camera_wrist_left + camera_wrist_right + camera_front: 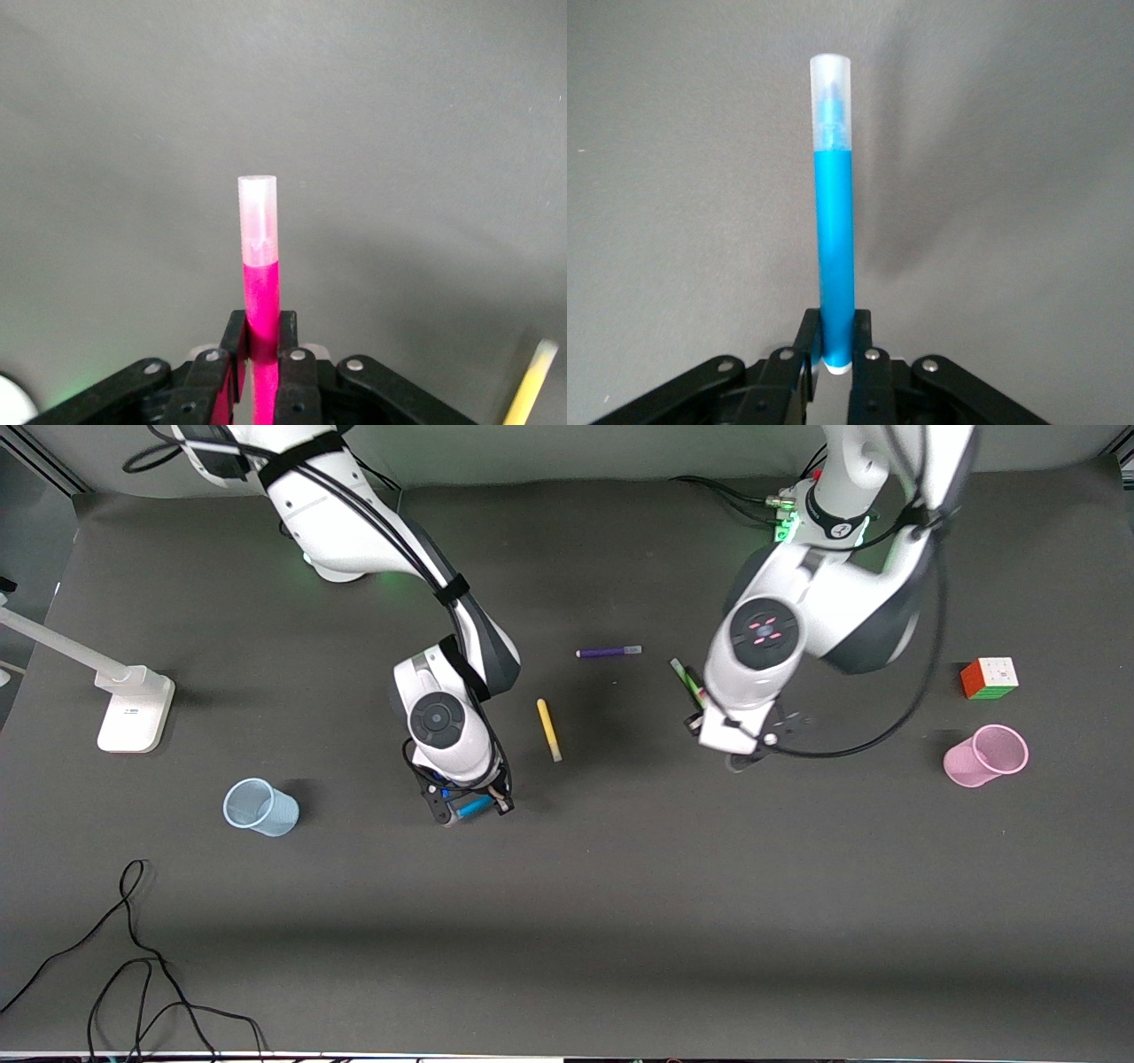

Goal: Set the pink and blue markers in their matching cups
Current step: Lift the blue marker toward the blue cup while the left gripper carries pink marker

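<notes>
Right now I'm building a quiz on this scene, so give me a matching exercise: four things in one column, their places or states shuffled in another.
1. pink marker
2. blue marker
3. pink cup
4. yellow marker

A. lying loose between the two arms
B. clamped in the right end effector
C. clamped in the left end effector
D. standing upright near the Rubik's cube

Pairs: 1-C, 2-B, 3-D, 4-A

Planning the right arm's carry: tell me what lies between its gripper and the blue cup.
Front view: bare mat between the right gripper, shut on the blue marker, and the blue cup.
</notes>
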You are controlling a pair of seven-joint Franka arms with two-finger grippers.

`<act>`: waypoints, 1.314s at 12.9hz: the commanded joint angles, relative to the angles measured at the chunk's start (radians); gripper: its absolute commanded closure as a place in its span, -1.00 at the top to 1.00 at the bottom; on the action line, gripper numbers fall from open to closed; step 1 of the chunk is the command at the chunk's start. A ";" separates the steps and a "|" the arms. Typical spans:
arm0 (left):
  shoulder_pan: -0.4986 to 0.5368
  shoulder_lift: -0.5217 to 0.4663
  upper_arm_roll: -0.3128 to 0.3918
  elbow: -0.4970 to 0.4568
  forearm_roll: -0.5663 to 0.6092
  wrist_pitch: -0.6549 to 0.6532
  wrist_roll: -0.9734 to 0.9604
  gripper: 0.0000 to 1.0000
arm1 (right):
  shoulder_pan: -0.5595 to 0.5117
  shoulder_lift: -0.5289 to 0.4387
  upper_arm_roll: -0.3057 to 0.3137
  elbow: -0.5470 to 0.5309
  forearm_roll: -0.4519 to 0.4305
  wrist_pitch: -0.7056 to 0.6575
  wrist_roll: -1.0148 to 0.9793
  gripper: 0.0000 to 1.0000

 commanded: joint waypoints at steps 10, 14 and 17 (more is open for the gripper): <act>0.294 -0.170 0.005 0.180 0.020 -0.294 0.968 -1.00 | 0.003 -0.368 -0.220 -0.012 -0.021 -0.548 -0.500 -1.00; 0.393 -0.175 0.010 0.149 0.018 -0.157 1.371 -1.00 | 0.003 -0.420 -0.392 -0.012 -0.024 -0.673 -0.815 -1.00; 0.499 -0.176 0.010 0.123 -0.029 -0.107 1.599 -1.00 | 0.004 -0.425 -0.545 -0.010 -0.024 -0.752 -1.094 -1.00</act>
